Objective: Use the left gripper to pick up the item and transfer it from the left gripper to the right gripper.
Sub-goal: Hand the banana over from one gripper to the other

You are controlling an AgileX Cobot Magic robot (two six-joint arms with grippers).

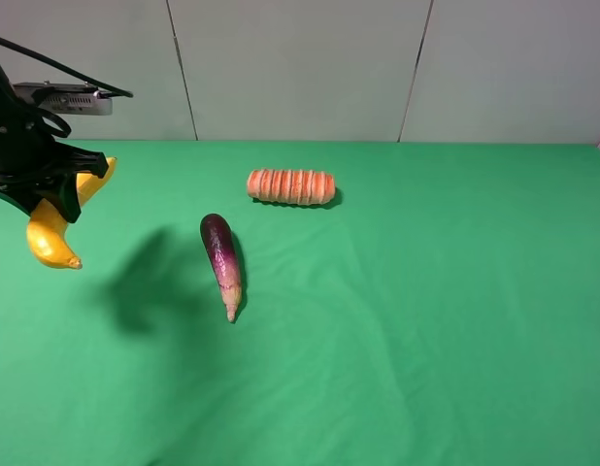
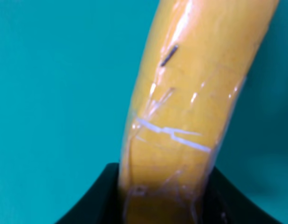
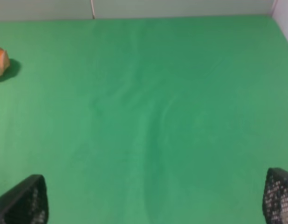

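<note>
The yellow banana [image 1: 50,233] hangs above the green cloth at the far left, lifted off the table, with my left gripper [image 1: 57,184] shut on its middle. In the left wrist view the banana [image 2: 195,102] fills the frame, its skin scuffed with pale marks, and my left gripper [image 2: 167,196] clamps it between black fingers [image 2: 95,198]. My right gripper [image 3: 155,198] is out of the exterior high view; its own camera shows two black fingertips [image 3: 25,200] standing wide apart over bare cloth, nothing between them.
A purple eggplant [image 1: 222,262] lies near the table's middle. A ridged orange roll [image 1: 290,185] lies behind it, its end also showing in the right wrist view [image 3: 0,61]. A grey wall bounds the far edge of the green cloth [image 1: 455,311].
</note>
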